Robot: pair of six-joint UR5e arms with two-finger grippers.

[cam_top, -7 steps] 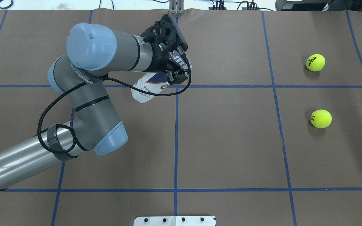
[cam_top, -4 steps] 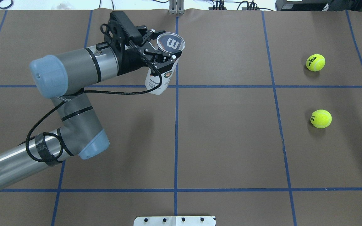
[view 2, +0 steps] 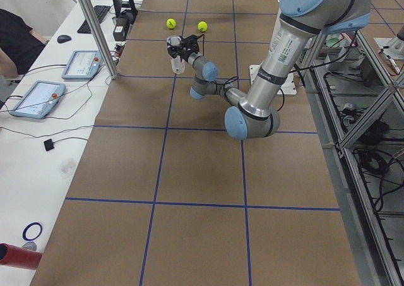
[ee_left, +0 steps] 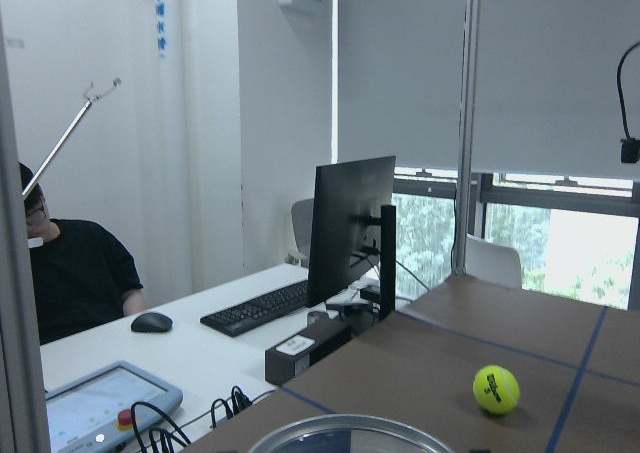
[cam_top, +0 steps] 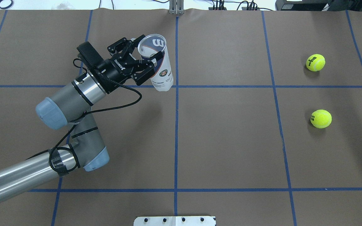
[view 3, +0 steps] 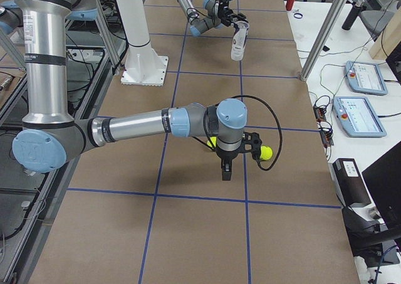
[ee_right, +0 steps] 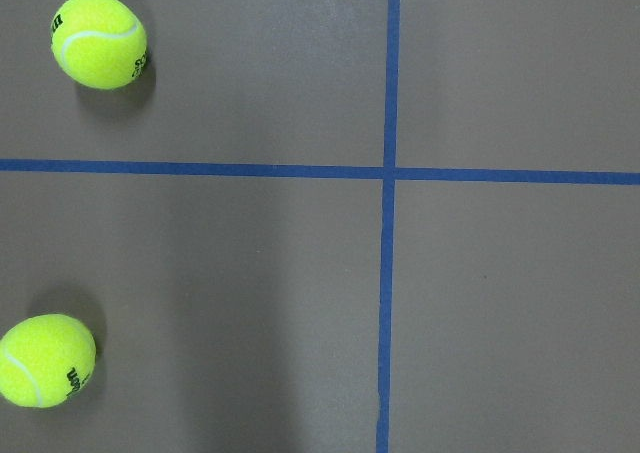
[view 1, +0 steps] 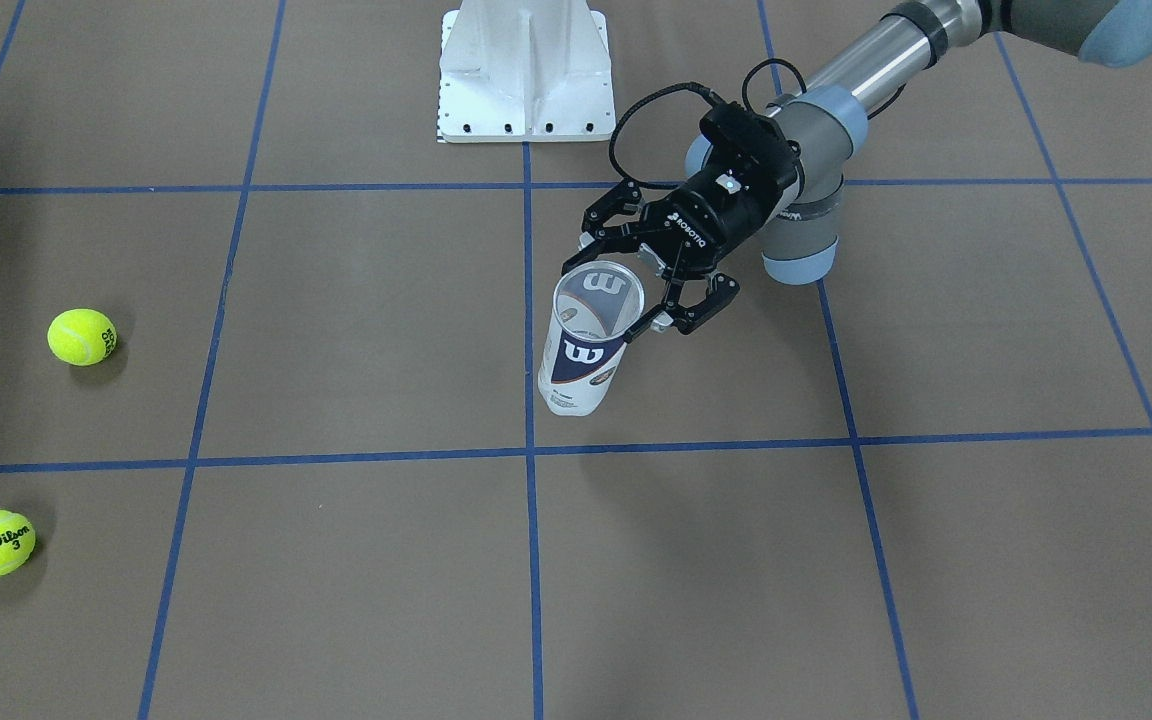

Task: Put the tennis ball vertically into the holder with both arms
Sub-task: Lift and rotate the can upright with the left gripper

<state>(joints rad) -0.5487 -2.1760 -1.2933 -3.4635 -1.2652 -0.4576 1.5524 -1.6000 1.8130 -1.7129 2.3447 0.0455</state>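
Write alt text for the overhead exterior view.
The left tool grips the clear holder near its open top, mouth up, over the brown table. A far tennis ball and a near tennis ball lie apart on the view's right.

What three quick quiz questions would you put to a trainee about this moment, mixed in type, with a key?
1. True or false: the left gripper grips the can near its open top.
2. How many tennis balls lie on the table?
3. What is inside the can? A) one ball B) two balls C) no ball

Key: 1 true; 2 two; 3 C.
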